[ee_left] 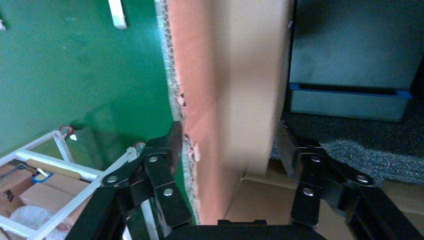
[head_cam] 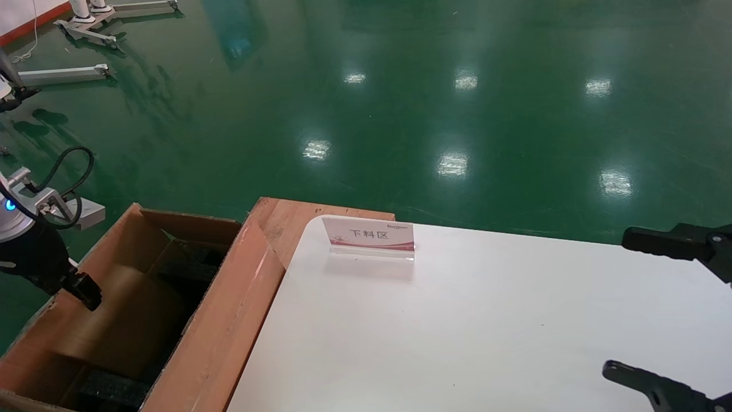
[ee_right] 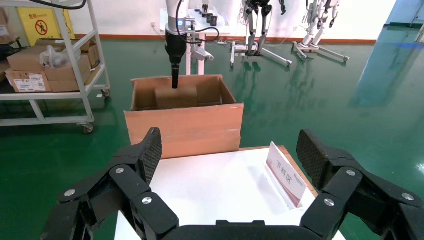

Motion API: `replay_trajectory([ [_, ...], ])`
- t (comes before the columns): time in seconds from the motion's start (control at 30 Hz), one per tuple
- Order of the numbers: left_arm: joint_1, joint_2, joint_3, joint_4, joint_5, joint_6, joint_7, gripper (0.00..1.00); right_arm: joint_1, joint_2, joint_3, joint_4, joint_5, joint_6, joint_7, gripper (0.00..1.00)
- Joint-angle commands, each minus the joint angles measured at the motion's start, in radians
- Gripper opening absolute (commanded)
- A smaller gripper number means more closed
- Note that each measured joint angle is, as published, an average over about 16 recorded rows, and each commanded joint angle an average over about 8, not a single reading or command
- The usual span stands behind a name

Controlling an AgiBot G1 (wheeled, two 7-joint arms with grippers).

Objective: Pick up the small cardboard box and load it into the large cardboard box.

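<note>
The large cardboard box (head_cam: 229, 320) stands off the white table's left edge, black foam at its bottom; it also shows in the right wrist view (ee_right: 185, 130). The small cardboard box (head_cam: 131, 309) stands on edge inside it by the outer wall (ee_right: 176, 97). My left gripper (head_cam: 86, 294) hangs over its top (ee_right: 175, 82). In the left wrist view my left gripper (ee_left: 230, 140) straddles the small box's tan face (ee_left: 250, 90) and an orange panel with a rough edge; a small gap shows at one finger (ee_left: 287, 147). My right gripper (head_cam: 620, 303) is open and empty above the table (ee_right: 230, 140).
A sign stand (head_cam: 369, 236) sits at the white table's (head_cam: 486, 332) far edge, also in the right wrist view (ee_right: 286, 175). A wooden board (head_cam: 286, 220) lies beside the large box. A shelf cart with cartons (ee_right: 50, 65) stands on the green floor behind.
</note>
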Motion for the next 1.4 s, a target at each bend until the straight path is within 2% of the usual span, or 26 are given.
replay_trajectory([
  [0.03,0.000,0.000,0.000,0.000,0.000,0.000,0.000,1.00,0.000,0.000,0.000,0.000,0.000,0.000,0.000,1.00],
  [0.37,-0.026,0.015,-0.008,-0.005,-0.011,-0.005,0.030,1.00,0.000,0.000,0.000,0.000,0.000,0.000,0.000,1.00],
  [0.77,-0.257,0.016,-0.105,-0.091,-0.145,0.055,0.262,1.00,0.001,0.000,-0.001,-0.001,0.000,0.000,-0.001,1.00],
  [1.0,-0.340,-0.008,-0.138,-0.198,-0.191,0.117,0.300,1.00,0.001,0.000,-0.001,-0.001,0.001,0.000,-0.001,1.00],
  [1.2,-0.352,-0.017,-0.167,-0.269,-0.199,0.150,0.301,1.00,0.001,0.000,-0.001,-0.001,0.000,0.000,-0.001,1.00],
  [1.4,-0.267,-0.033,-0.323,-0.355,-0.194,0.158,0.327,1.00,0.001,0.000,-0.001,-0.002,0.000,0.000,-0.001,1.00],
])
